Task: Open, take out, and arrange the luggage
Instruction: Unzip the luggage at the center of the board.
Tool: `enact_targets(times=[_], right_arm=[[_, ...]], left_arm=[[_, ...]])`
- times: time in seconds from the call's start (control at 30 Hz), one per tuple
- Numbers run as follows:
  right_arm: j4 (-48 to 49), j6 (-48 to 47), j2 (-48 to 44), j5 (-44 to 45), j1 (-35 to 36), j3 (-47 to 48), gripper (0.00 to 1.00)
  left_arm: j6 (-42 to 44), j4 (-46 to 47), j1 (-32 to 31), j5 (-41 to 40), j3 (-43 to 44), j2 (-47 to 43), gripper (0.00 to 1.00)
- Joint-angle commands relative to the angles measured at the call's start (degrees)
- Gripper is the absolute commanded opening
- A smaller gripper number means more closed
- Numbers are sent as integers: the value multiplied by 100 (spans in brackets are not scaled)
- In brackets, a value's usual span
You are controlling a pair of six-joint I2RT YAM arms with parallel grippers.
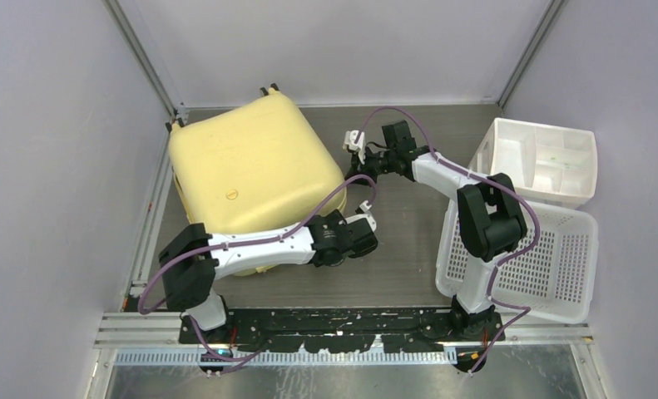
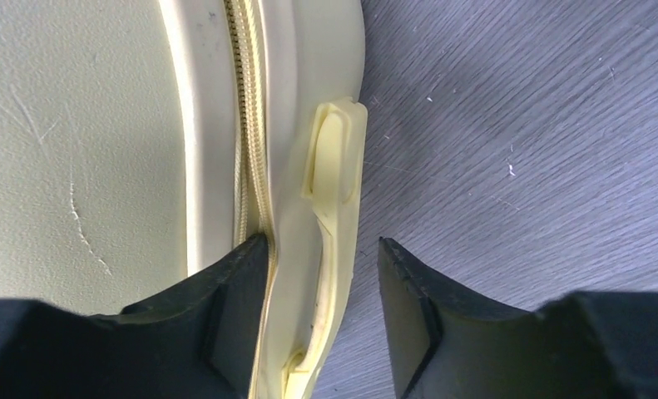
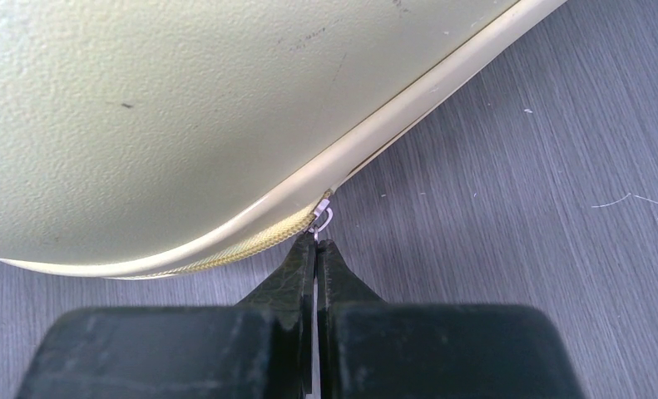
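We find the left gripper (image 2: 324, 241) half spread astride the luggage (image 2: 76, 125) side handle (image 2: 335, 158) — the right gripper (image 3: 315, 243) pressed together, pinching the zipper pull (image 3: 322, 218).

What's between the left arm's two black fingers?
The side handle of the pale yellow hard-shell suitcase sits between the left fingers, with a sliver of grey table beside it. The left wrist view shows this.

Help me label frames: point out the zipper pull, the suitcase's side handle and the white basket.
zipper pull (image 3: 320, 219), right wrist view, its metal tab.
side handle (image 2: 335, 156), left wrist view, its end mount.
white basket (image 1: 558, 264), top view, its bare perforated floor.
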Motion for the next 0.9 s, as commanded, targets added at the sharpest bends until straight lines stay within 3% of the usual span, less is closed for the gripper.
enact_targets(times=[0.0,0.07,0.2,0.33,0.5,0.63,0.87], right_arm=[[-365,41,-173,621,-218,-9,1],[-372,33,-169,630,-218,-4,1],[-384,24,-134,648,-220,7,1],[-411,46,-112,645,-219,35,1],[-414,24,-108,657,-218,27,1],[-431,33,-81,655,-222,45,1],[-431,33,-86,661,-225,45,1]], left_arm=[[-105,15,-62,212,-60,5,55],[-62,-52,-218,97,58,-189,68],[30,-255,-414,367,497,-449,71],[-14,-283,-565,604,504,-599,68],[-182,-85,-612,567,-8,-609,57],[-115,175,-207,468,-400,-439,51],[325,1021,34,-44,-713,-221,56]])
